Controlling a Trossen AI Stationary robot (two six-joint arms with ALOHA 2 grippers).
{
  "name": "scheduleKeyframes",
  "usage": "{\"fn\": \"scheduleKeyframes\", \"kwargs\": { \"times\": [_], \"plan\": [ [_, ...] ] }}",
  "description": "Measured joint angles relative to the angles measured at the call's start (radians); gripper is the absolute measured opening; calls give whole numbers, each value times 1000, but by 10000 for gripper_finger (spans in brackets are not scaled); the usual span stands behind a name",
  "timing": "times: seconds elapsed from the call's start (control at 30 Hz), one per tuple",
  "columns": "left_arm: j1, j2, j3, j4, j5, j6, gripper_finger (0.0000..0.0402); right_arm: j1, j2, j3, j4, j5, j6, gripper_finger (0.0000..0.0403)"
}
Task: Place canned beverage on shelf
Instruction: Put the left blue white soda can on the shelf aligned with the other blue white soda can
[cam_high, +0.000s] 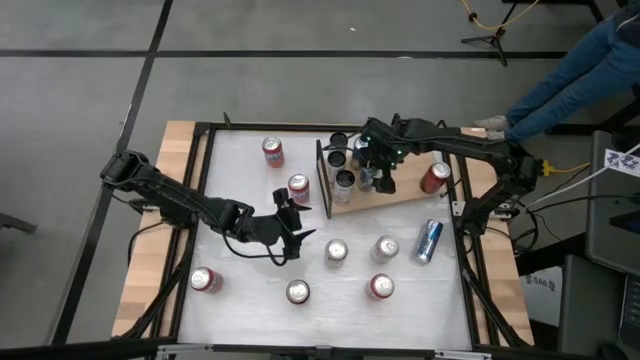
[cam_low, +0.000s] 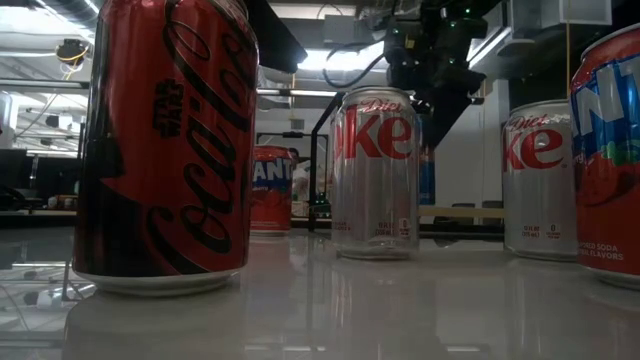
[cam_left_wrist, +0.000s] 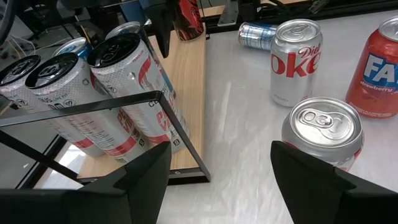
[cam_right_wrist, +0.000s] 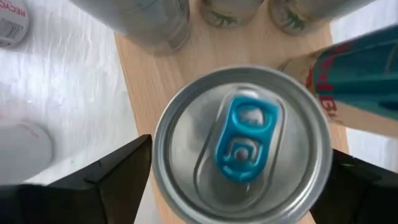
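- Two fingers (cam_right_wrist: 118, 174) of the right gripper (cam_high: 384, 180): spread wide, one on each side of a blue-tabbed can (cam_right_wrist: 242, 146), gripper pointing straight down over its top.
- Blue-tabbed can: upright on the shelf (cam_right_wrist: 155, 74), on the light wooden board, with other can bases just beyond it.
- Shelf, seen from above: at about 1 o'clock from the middle of the white table (cam_high: 250, 290), with its black frame (cam_left_wrist: 124, 102) at the 9 o'clock end.
- Just inside the frame: tall white-and-red cans (cam_left_wrist: 124, 93) standing close together.
- At the board's 3 o'clock end: one red can (cam_high: 434, 177), upright.
- Fingers (cam_left_wrist: 143, 174) of the left gripper (cam_left_wrist: 217, 180): apart, holding nothing.
- Left gripper, seen from above: near the table's middle, at about 7 o'clock from the shelf, pointing toward 3 o'clock.
- Just ahead of the left gripper: a silver-topped can (cam_left_wrist: 323, 127), upright, near one fingertip and not between the two.
- Farther out on the table: a Diet Coke can (cam_left_wrist: 295, 59) and a strawberry Fanta can (cam_left_wrist: 376, 68), both upright and apart from each other.
- Beyond the Diet Coke can: a blue can (cam_left_wrist: 258, 34) lying on its side, just off the board's edge.
- Close to the low camera: a red Coca-Cola can (cam_low: 165, 140), upright on the table.
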Motion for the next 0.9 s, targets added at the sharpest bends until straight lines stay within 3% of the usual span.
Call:
{"fn": "scheduleKeyframes", "kwargs": {
  "times": [0.47,0.9],
  "plan": [
    [0,0,0,0,0,0,266,0,-147,1,-32,10,13,351],
    [0,0,0,0,0,0,266,20,-297,1,-155,1,228,351]
  ]
}}
